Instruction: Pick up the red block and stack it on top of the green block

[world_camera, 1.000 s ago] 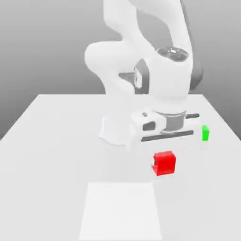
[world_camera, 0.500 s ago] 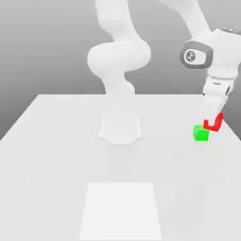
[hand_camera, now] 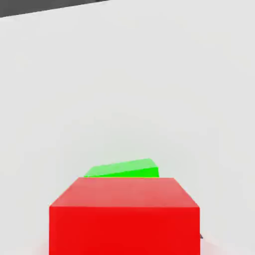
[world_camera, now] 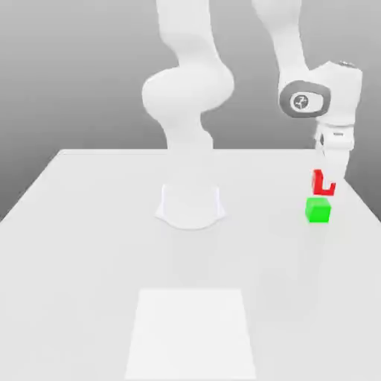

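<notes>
Red shows as an L-shaped sliver where the gripper [world_camera: 325, 177] covers most of the red block [world_camera: 321, 183], its fingers clamped on that cube. It hangs in the air just above the green block [world_camera: 318, 210], apart from it. In the hand view the red block [hand_camera: 124, 214] hides all but a flat strip of the green block [hand_camera: 123, 170]. Both are plain, sharp-edged cubes with matte faces. White table [world_camera: 89, 245], smooth and bare-looking, carries the green one near the exterior view's right edge.
</notes>
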Controlling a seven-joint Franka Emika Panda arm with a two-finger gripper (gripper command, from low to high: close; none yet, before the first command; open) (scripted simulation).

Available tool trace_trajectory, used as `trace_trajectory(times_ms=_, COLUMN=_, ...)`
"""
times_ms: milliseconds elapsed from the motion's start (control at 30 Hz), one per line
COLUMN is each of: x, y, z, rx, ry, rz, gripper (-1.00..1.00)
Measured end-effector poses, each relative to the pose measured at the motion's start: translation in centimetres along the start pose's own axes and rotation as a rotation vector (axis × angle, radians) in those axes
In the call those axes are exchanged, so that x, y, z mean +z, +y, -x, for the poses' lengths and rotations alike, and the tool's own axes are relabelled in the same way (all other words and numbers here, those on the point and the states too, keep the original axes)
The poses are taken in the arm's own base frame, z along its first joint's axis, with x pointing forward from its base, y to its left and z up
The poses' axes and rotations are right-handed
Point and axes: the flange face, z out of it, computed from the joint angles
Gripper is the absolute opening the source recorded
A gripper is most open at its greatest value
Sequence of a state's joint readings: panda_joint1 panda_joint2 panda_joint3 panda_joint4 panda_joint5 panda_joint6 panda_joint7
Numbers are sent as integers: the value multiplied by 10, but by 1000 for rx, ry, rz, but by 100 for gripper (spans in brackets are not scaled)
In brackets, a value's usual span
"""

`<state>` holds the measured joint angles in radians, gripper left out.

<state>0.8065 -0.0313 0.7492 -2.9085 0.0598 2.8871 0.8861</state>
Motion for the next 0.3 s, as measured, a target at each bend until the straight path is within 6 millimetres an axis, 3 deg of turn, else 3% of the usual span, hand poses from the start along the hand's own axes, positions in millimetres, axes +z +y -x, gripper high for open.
trace_trajectory(times_ms=33, x=6, y=0, z=1, rx=-1, ry=-1, rz=0, gripper=-100)
trace_trajectory(times_ms=67, x=11, y=1, z=1, rx=0, ry=-3, rz=-1, gripper=100)
trace_trajectory(times_ms=300, x=12, y=-2, z=5, rx=-11, ry=-4, rz=-2, gripper=100)
